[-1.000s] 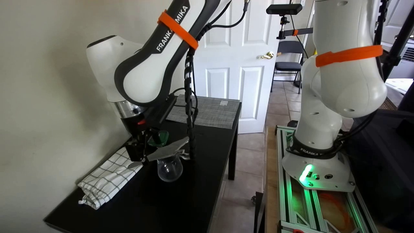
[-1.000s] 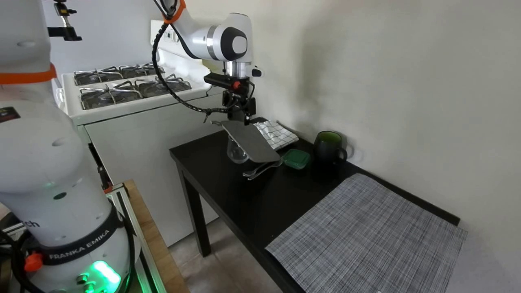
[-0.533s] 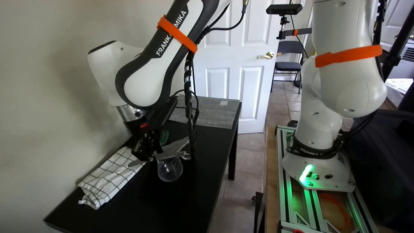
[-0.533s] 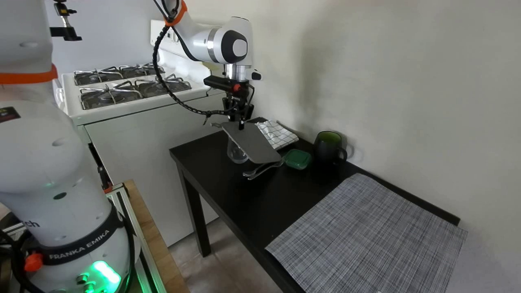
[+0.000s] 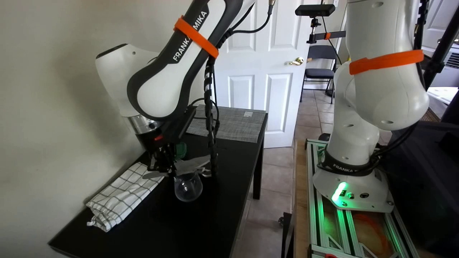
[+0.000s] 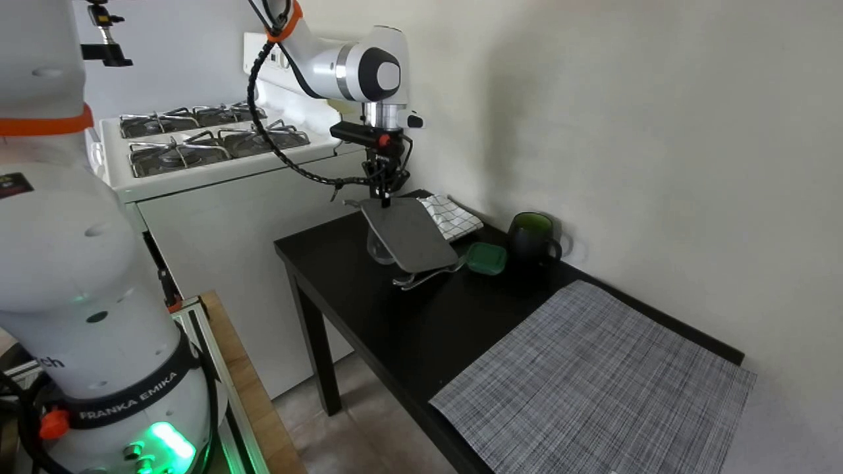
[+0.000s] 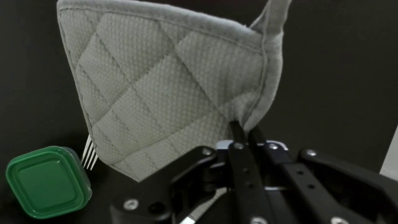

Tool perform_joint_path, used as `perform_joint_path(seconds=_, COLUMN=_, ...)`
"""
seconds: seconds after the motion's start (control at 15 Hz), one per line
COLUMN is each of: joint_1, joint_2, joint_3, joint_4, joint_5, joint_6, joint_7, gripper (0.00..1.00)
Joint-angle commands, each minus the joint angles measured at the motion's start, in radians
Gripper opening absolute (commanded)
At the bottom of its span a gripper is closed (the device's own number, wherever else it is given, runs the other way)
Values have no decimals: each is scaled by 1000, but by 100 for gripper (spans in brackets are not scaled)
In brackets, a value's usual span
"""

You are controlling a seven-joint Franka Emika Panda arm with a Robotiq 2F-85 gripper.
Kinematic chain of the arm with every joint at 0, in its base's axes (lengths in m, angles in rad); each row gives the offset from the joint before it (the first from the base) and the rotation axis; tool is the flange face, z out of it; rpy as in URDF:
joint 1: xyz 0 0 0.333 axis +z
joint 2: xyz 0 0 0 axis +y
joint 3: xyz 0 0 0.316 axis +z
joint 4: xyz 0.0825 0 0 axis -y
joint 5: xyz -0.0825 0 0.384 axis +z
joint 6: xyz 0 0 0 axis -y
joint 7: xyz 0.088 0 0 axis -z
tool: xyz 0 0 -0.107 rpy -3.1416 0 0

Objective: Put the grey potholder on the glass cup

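The grey potholder [image 7: 168, 74], quilted with a hanging loop, fills much of the wrist view. My gripper [image 7: 245, 129] is shut on its edge, and the cloth puckers between the fingertips. In both exterior views the potholder [image 6: 416, 236] leans tilted across the top of the glass cup [image 5: 188, 188], one side sloping down towards the cutlery. The clear bowl of the cup [image 6: 379, 249] shows beneath it, while its rim is covered. From the wrist the cup is hidden. My gripper [image 6: 382, 201] points down at the potholder's far edge, beside the cup.
A white checked towel [image 5: 123, 195] lies by the wall. Metal cutlery [image 6: 425, 279] and a green-lidded container [image 6: 486, 258] sit close to the potholder, and a dark green mug [image 6: 532, 238] stands behind. A grey woven mat [image 6: 593, 375] covers one table end.
My gripper has come down and its jaws have gone from open to shut on the potholder's edge. The potholder has shifted slightly and its tilt has changed. The cup has stayed put.
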Motion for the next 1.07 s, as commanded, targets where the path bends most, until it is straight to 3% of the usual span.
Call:
perform_joint_path(seconds=0.0, joint_1=11, joint_2=-13, joint_3=0, joint_4=5, joint_5=-6, joint_6=-29, joint_7=4, gripper=2)
perform_joint_path(seconds=1.0, joint_1=62, joint_2=-126, joint_3=24, joint_4=-19, joint_5=-171, joint_6=-53, joint_7=134, gripper=2)
